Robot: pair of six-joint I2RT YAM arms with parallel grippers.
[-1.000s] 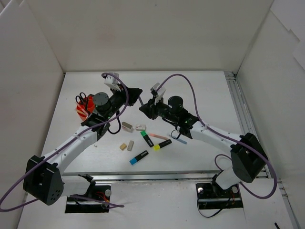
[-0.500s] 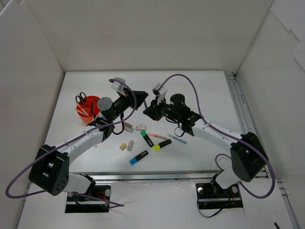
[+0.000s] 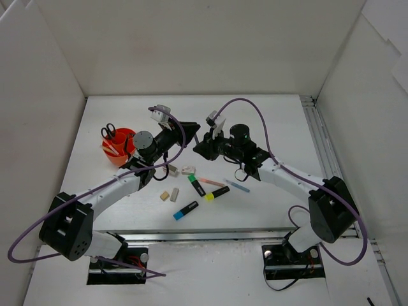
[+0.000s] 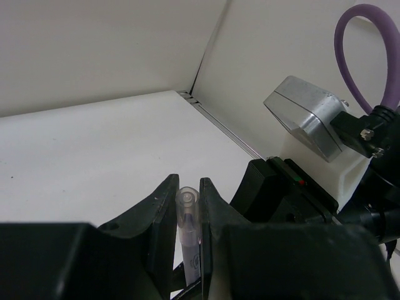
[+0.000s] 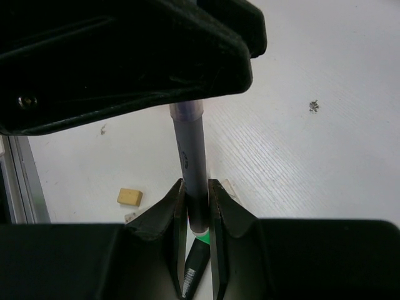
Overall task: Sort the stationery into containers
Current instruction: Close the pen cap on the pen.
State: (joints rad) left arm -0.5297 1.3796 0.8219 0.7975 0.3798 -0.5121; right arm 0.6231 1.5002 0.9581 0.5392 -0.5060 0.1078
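Note:
A thin purple pen (image 5: 194, 156) is held in the air between both grippers, above the middle of the table. My left gripper (image 4: 189, 187) is shut on its clear capped end (image 4: 187, 219). My right gripper (image 5: 197, 187) is shut on its other end. In the top view the two grippers nearly meet tip to tip, left (image 3: 189, 132) and right (image 3: 199, 148). The round orange-red holder (image 3: 118, 148) stands at the left with black-handled scissors (image 3: 108, 132) in it.
On the table below lie a green highlighter (image 3: 196, 185), a yellow one (image 3: 217, 192) and a blue one (image 3: 185, 210), two pastel pens (image 3: 212, 182), beige erasers (image 3: 164, 196) and grey-white pieces (image 3: 171, 169). White walls enclose the table.
My left arm has moved slightly right, away from the holder, and its gripper is still close to the right gripper. The right arm has shifted slightly. The table items have not moved.

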